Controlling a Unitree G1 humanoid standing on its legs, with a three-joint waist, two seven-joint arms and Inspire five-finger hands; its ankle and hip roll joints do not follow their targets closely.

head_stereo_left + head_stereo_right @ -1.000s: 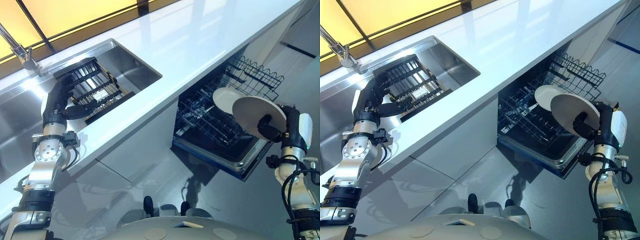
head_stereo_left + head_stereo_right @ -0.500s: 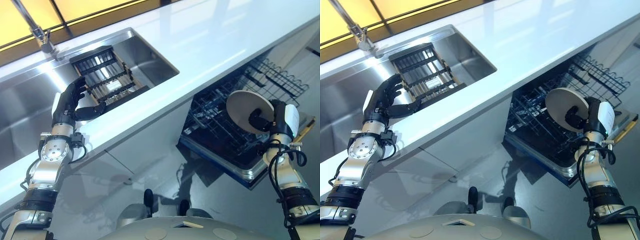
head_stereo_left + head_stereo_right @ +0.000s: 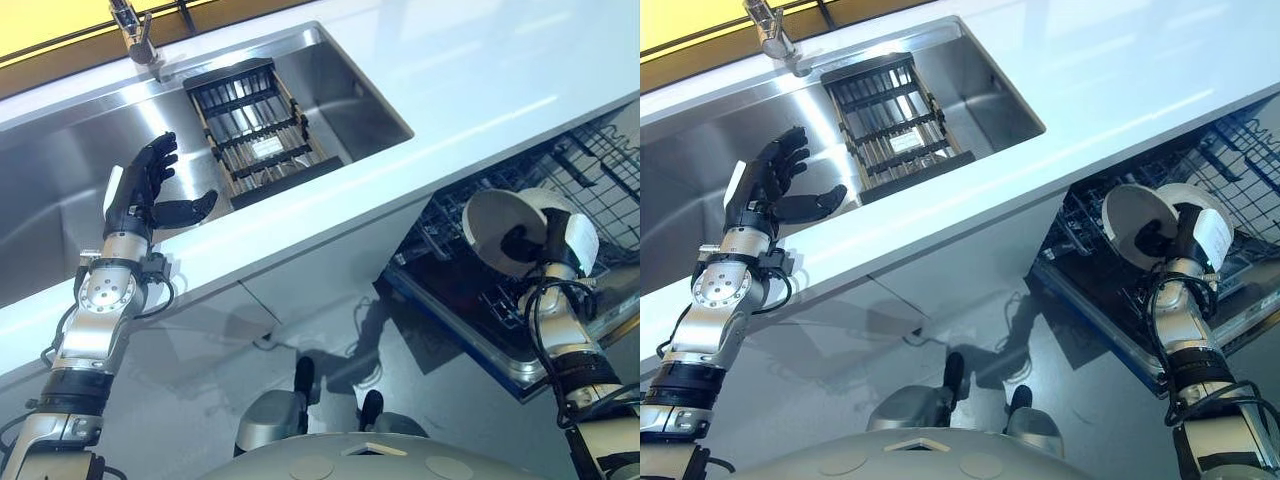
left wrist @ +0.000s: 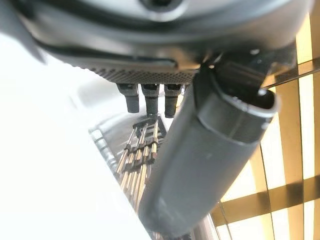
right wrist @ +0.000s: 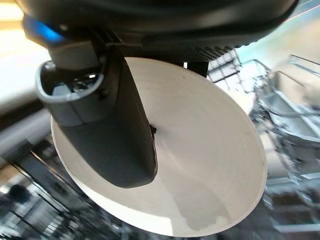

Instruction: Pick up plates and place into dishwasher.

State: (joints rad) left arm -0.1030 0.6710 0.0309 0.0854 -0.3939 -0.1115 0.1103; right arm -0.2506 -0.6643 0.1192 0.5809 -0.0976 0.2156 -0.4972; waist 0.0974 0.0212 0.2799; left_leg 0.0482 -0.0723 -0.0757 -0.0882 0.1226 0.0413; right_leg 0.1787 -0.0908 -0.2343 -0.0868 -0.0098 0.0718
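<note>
A white plate (image 3: 495, 228) is pinched upright in my right hand (image 3: 527, 243), thumb across its face (image 5: 125, 145), above the dark wire rack (image 3: 455, 260) of the open dishwasher at the right. A second white plate (image 3: 548, 203) shows just behind the held one; I cannot tell whether it stands in the rack. My left hand (image 3: 140, 195) is raised open at the left, over the front edge of the sink (image 3: 60, 180), holding nothing; its straight fingers (image 4: 145, 97) show in the left wrist view.
A black slatted drying rack (image 3: 255, 125) lies inside the steel sink, with a tap (image 3: 135, 30) behind it. A white counter (image 3: 480, 70) runs over the dishwasher. The pulled-out rack's front rim (image 3: 470, 335) juts toward me.
The whole picture has shifted as the camera moved. My right hand has brought the plate lower and closer to the dishwasher rack. The left hand stays open.
</note>
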